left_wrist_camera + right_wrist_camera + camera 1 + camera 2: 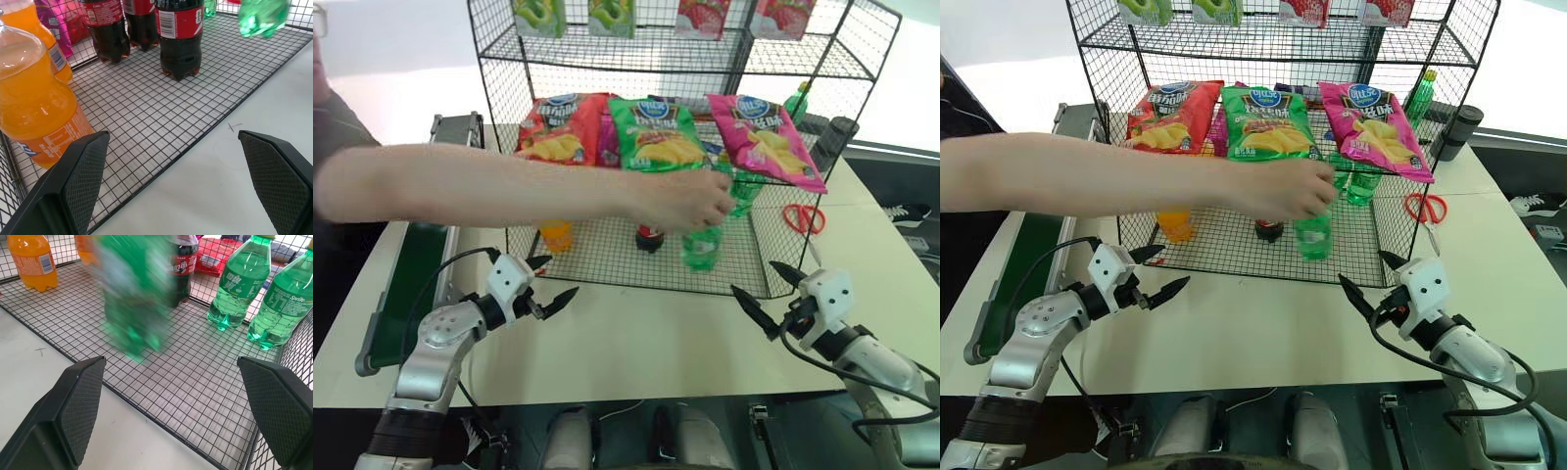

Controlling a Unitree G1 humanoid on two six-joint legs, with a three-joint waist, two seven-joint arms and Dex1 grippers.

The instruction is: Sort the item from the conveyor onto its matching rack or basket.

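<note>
White table (656, 343) bearing black wire rack (607, 259). Person's hand (690, 201) gripping green bottle (702, 247) above rack's bottom tier. Left gripper (551, 279) and right gripper (770, 292) both hovering wide open, empty. Risk: arms advancing now, striking hand.

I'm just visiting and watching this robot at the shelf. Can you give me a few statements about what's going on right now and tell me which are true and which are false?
1. A person's hand holds a green bottle inside the black wire rack. True.
2. The left claw is shut on an orange bottle. False: it is open, empty, above the table.
3. The right claw is open and holds nothing. True.
4. The chip bags lie on the conveyor. False: they are in the rack, above the bottles.
5. A cola bottle stands on the rack's bottom tier. True.
</note>
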